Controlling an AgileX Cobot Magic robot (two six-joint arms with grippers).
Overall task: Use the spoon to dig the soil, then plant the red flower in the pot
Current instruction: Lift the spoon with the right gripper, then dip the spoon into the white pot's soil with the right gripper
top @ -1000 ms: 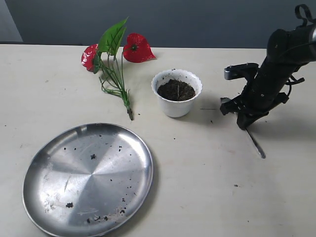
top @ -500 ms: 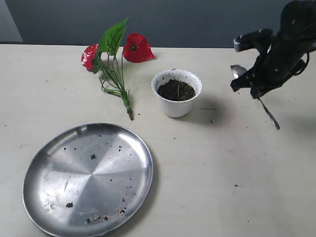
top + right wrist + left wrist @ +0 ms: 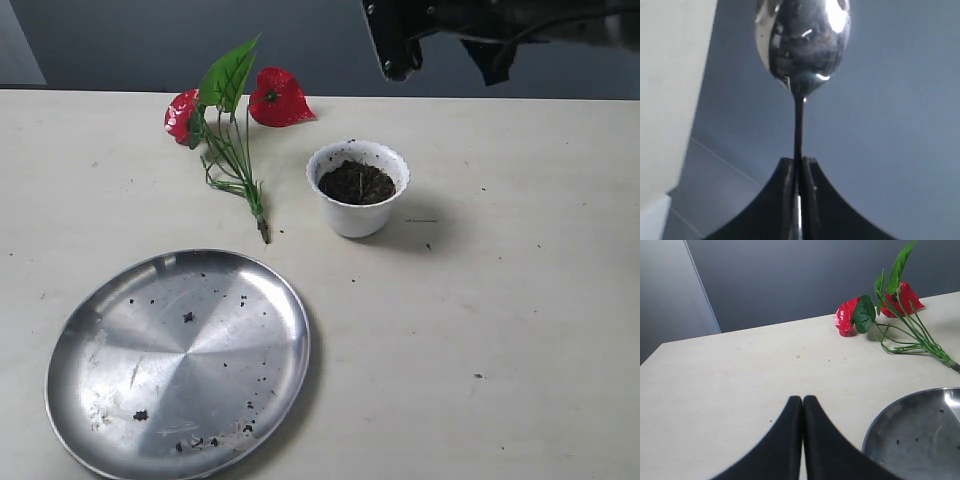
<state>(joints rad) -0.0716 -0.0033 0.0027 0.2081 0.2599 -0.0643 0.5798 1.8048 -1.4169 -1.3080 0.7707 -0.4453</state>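
Observation:
The white pot [image 3: 357, 190] stands mid-table, holding dark soil [image 3: 356, 182]. Left of it the red flower [image 3: 240, 120] lies flat on the table, also visible as the red flower [image 3: 875, 310] in the left wrist view. My right gripper [image 3: 799, 162] is shut on the thin handle of the silver spoon [image 3: 802, 45], whose bowl sticks out against the grey wall. The right arm [image 3: 470, 25] is high at the top edge, above and behind the pot; the spoon is not clear there. My left gripper [image 3: 803, 399] is shut and empty, well above the table, out of the exterior view.
A large round steel plate [image 3: 178, 360] with scattered soil specks lies at the front left, also seen as the steel plate [image 3: 910, 435]. Loose specks of dirt dot the table right of the pot. A grey wall runs behind the table.
The right arm has risen from the table at the right with the spoon and swung up and left to the top edge. Pot, flower and plate have not moved.

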